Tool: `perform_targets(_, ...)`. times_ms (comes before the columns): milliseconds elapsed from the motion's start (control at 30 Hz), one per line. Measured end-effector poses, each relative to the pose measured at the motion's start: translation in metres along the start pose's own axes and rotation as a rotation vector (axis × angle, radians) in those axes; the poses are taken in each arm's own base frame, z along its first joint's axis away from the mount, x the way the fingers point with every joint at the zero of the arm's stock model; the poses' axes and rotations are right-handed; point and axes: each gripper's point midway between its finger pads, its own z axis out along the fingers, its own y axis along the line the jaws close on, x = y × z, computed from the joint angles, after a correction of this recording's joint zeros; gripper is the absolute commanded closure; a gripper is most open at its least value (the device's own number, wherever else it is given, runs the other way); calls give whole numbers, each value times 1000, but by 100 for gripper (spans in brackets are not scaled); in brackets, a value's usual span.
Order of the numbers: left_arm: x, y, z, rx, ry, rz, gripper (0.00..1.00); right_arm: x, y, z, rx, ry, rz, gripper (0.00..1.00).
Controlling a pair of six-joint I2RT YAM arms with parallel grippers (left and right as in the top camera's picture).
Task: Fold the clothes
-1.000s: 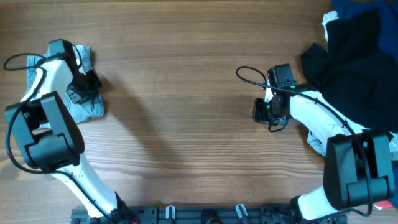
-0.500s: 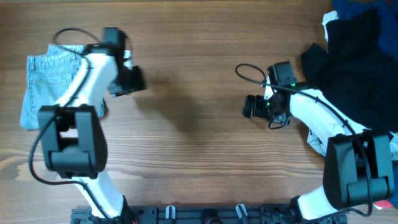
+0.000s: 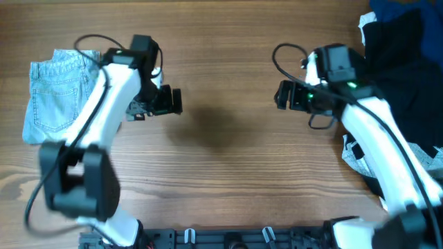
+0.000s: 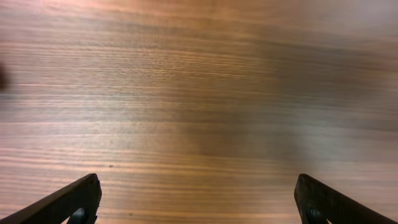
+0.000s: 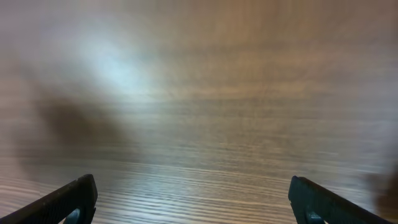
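While both of my hands hang over bare wood, the jeans [image 3: 55, 93] lie flat in a folded block, waistband on the side away from my base and one stitched back pocket facing up. The table [image 3: 221, 173] is warm brown wood with grain running from the jeans' end straight across to the other end, and a soft shadow sits on it past the jeans toward the middle. My left gripper [image 3: 173, 102] is beside the jeans on their inner side, apart from them, fingers spread wide with nothing between them; my left forearm crosses above the jeans' inner edge. My right gripper [image 3: 282, 95] faces it from farther along the same line, well apart from the jeans, jaws also wide and empty. Both wrist views show only wood grain between the finger tips, the right one blurred. Between the two grippers the wood is open. At the end opposite the jeans a black garment [image 3: 394, 62] is heaped up to the table's edge, with a dark blue cloth [image 3: 401, 8] at its far corner and a pale patterned cloth [image 3: 356, 155] peeking out under my right arm. On their outer side the jeans reach almost to the edge of the overhead view. A dark rail [image 3: 228, 241] runs along the near edge, between my two bases.
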Motion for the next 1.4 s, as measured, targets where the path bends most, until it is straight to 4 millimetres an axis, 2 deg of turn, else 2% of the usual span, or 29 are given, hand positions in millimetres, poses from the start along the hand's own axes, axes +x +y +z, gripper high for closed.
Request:
perform_targets(100,2,-8,-42,49,-128,21,0,-9,6,-41,-14,-122,-14,1)
perform_targets(133,2,-13,-61,70,-202,36,0,-12,9,-64,-28,-187,-23,0)
perform_targets(167,4,-16,-77,89,-259,49,0,-14,11,-77,-35,-229,-25,0)
perform_targets(300,17,-21,-118,139,-457,85,0,-10,11,-119,-46,-359,-27,1)
perform_targets(400,35,-15,-134,158,-564,94,0,6,7,-141,-50,-436,-24,1)
perform_targets(600,75,1,-145,177,-738,100,0,48,-11,-166,-42,-546,4,0)
perform_targets(733,99,10,-155,196,-859,104,0,70,-20,-172,-41,-599,17,0)
perform_targets(900,105,13,-168,206,-933,104,0,96,-32,-153,2,-492,35,0)
perform_targets(1400,107,15,-164,196,-917,100,0,98,-32,-151,-5,-481,41,0)
